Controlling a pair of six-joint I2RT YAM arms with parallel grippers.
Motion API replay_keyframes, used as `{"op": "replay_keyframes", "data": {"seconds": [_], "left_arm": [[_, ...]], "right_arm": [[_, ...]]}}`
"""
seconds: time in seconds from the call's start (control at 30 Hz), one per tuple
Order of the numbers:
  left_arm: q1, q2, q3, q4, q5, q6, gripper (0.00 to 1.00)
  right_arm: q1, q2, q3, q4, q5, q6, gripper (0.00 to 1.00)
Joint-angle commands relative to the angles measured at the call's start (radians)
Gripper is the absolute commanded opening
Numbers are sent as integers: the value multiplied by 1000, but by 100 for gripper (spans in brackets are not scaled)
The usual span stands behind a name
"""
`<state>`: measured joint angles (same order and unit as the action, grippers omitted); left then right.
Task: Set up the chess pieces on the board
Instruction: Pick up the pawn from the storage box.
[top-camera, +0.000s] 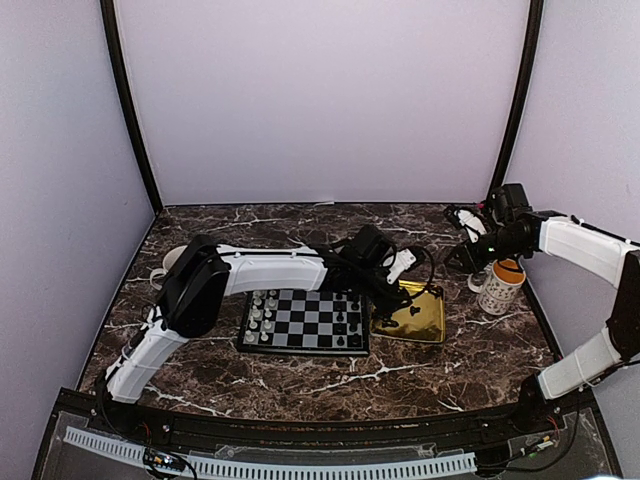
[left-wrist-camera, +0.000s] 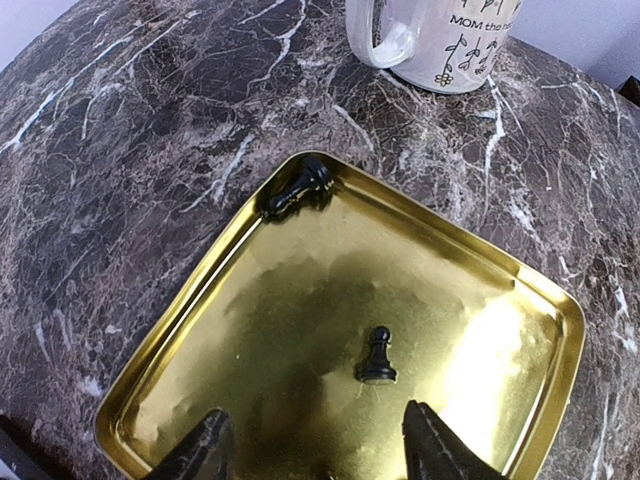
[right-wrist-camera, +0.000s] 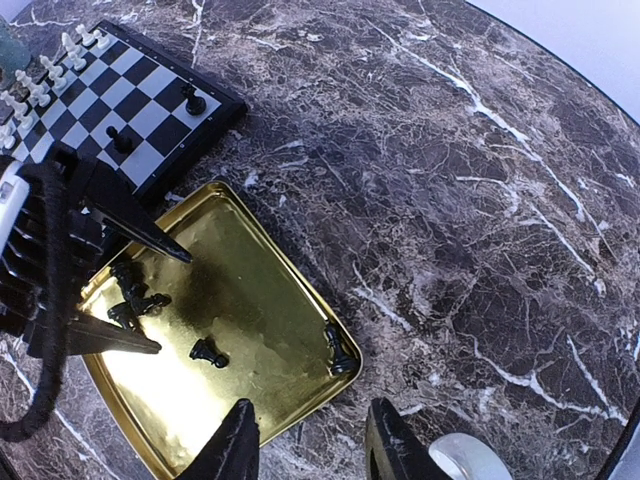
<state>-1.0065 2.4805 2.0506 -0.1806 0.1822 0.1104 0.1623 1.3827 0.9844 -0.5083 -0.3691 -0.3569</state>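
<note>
Left wrist view is showing the left gripper (left-wrist-camera: 318, 445) hovering open and empty over the gold tray (left-wrist-camera: 450, 228), seemingly lining up on the black pawn (left-wrist-camera: 377, 355) lying on its side, which is needing pinching and carrying left to the board (top-camera: 305, 322).

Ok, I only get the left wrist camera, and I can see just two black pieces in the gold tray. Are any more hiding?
Observer: Yes, a few more black pieces lie in the gold tray, right beneath the open left jaws.
Operator: Where's the board? I can't see it!
Observer: The chessboard sits right beside the tray, on its left.
Operator: Is anything standing on it yet?
Observer: Yes, pale pieces line its left side.
</note>
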Motion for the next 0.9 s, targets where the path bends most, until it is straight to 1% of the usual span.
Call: {"op": "replay_keyframes", "data": {"seconds": [0.0, 0.17, 0.4, 0.63, 0.73, 0.87], "left_arm": [[-11, 30, 75, 22, -4, -19, 59], [-12, 88, 130, 23, 19, -28, 58], [-18, 132, 152, 33, 75, -27, 55], [-24, 152, 156, 18, 77, -13, 47], [-27, 153, 156, 7, 76, 2, 42], [-34, 153, 154, -23, 59, 30, 39]], "right_arm": [[-7, -4, -5, 31, -1, 4, 37], [-9, -1, -7, 33, 5, 1, 37], [-9, 6, -7, 34, 10, 0, 37], [-10, 15, -5, 31, 9, -2, 37], [-10, 16, -5, 30, 8, -2, 37], [-10, 16, -5, 30, 9, -2, 37]]}}
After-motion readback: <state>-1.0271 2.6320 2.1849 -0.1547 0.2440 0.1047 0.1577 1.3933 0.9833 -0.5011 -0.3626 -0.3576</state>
